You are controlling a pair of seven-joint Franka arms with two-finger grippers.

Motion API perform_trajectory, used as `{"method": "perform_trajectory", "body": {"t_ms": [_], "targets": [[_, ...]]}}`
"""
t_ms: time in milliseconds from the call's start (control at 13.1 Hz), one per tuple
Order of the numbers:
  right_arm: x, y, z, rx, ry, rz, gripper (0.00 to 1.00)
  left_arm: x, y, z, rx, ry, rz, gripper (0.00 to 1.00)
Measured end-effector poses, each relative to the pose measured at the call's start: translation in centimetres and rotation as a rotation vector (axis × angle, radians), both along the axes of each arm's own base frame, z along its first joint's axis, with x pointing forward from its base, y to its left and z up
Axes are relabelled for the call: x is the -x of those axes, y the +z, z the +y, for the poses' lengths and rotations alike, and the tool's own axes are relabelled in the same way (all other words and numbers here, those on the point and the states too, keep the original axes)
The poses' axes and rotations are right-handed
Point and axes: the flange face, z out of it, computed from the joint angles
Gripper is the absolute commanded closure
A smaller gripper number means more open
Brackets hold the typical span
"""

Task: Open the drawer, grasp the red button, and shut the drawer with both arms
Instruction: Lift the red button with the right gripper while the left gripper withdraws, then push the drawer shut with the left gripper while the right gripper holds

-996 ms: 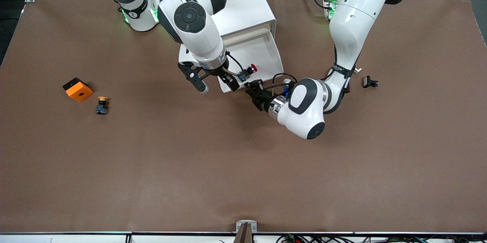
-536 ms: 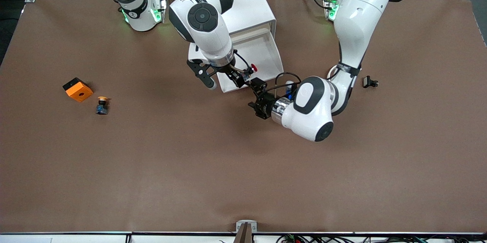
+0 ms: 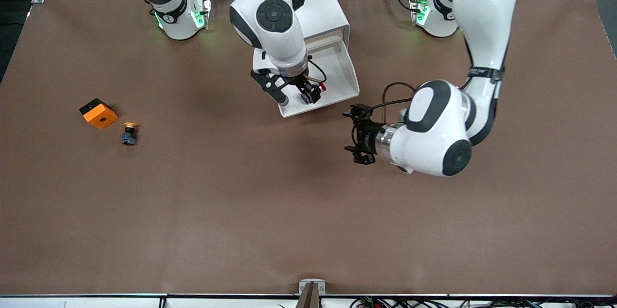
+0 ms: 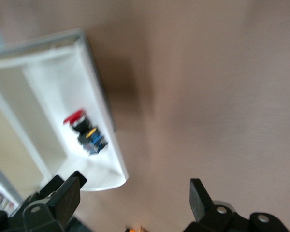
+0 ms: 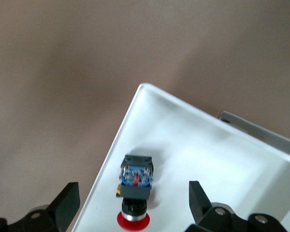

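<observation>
I've got the drawer [image 3: 337, 69] pulled out so my right gripper [image 3: 295, 96], wide open and empty, hangs over the button [image 5: 134, 193] lying inside, while my left gripper [image 3: 359, 133], also spread empty, waits above the table [image 3: 241, 211].

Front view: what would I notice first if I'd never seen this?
The pulled-out drawer, with a red-capped button lying in it. The right hand hangs open just above that button. The left hand, open too, is over bare table near the drawer's front.
</observation>
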Motion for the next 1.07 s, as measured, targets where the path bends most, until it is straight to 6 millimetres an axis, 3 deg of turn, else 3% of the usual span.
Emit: {"method": "perform_trajectory", "body": {"t_ms": [306,460,689,1072], "targets": [[0.4,-0.4,0.4,-0.001,0.008,-0.003,0.0,-0.2,8.3,7.1,-0.01,-0.347,-0.27,0.0],[0.2,-1.1,0.3,0.0,0.004,-0.007,0.0,0.6,11.6,9.3,-0.048,-0.582,-0.382,0.0],[-0.3,-2.9,0.6,0.01,0.002,-0.003,0.0,1.2,14.1,11.0,-0.067,-0.904,-0.488,0.0],[-0.6,-4.2,1.0,0.021,0.003,0.004,0.0,2.0,17.6,14.4,-0.035,-1.364,-0.587,0.0]]}}
